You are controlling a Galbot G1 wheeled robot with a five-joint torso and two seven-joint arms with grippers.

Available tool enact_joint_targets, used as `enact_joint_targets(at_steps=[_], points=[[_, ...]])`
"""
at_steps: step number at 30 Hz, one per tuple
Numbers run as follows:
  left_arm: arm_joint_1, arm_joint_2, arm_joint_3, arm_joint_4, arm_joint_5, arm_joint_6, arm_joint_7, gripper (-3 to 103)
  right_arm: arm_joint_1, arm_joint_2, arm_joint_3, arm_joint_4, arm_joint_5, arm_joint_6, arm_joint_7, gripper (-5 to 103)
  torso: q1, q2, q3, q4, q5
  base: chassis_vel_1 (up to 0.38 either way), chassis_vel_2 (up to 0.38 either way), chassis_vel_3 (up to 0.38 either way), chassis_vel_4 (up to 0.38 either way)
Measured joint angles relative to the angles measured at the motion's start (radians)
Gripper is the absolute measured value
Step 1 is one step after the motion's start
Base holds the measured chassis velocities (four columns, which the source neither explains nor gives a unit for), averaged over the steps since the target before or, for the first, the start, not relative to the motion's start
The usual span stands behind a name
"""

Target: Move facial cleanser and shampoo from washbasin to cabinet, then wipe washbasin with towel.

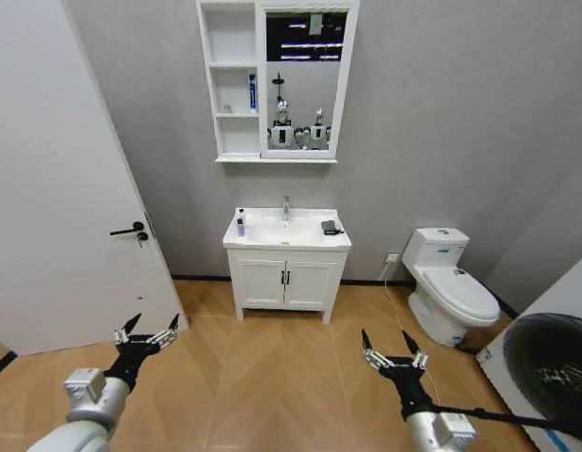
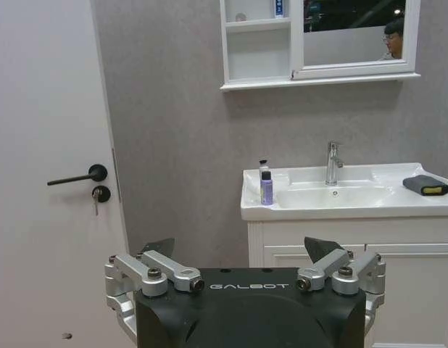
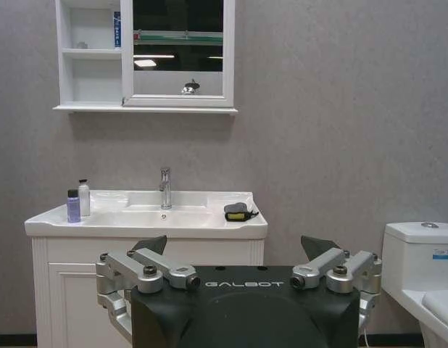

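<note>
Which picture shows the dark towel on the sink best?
The left wrist view: the towel lies large and plain on the washbasin rim, beside the tap. The right wrist view shows it smaller on the same rim. The head view shows a tiny dark patch.

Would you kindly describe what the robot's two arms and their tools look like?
Each arm is light grey and rounded, ending in a black wrist. The left tool and the right tool match: silver metal linkages with dark bolts, tipped by black pointed fingers. The black housing reads GALBOT in pale letters. A thin black cable runs from the right arm.
</note>
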Motion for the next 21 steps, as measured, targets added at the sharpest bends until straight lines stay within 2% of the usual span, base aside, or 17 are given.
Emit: enact_joint_targets(at_steps=[21], points=[[0.005, -0.003, -0.001, -0.005, 0.008, -0.004, 0.013, 98, -0.003, 0.016, -0.022, 0.002, -0.023, -0.023, -0.014, 100, 0.0, 0.0, 0.0, -0.0001, 0.0, 0.0, 0.0, 0.0, 0.0]])
